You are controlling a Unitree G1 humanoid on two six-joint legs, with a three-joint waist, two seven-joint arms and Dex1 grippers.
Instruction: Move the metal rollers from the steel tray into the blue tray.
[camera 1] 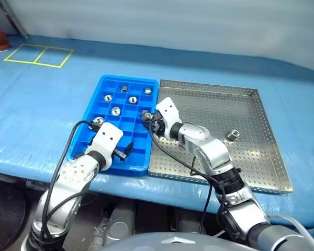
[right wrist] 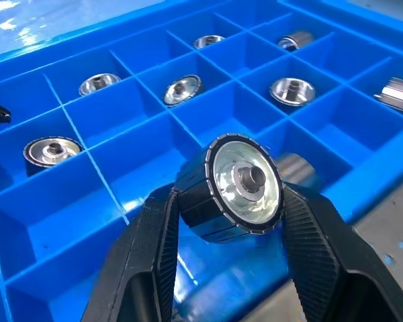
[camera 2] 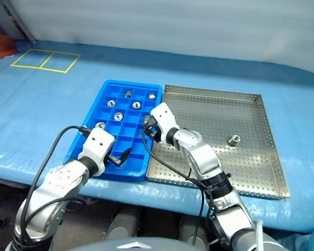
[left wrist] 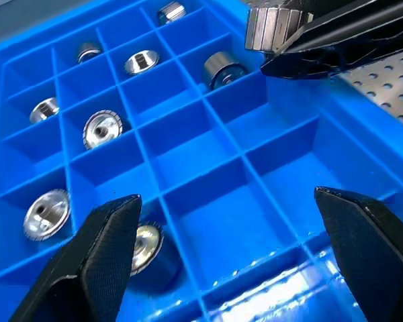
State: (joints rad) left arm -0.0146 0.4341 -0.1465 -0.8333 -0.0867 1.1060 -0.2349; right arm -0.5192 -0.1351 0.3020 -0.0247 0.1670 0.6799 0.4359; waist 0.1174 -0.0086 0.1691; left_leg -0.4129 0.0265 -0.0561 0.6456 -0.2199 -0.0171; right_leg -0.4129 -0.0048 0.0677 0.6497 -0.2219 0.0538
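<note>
We look down from head height on both trays; our wrist cameras sit close over the blue tray.

Blue tray bright blue, square-grid compartments. Steel tray silver, dotted with perforations. Metal rollers shiny silver-grey. Surface blue, yellow tape squares beyond the blue tray. My hands' fingers black, ribbed.

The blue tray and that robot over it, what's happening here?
The robot is moving metal rollers from the steel tray to the blue tray. Its right claw is shut on one roller above the blue compartments. The left claw hangs open over the tray's near end. Eight rollers sit in compartments; one remains on the steel tray.
</note>
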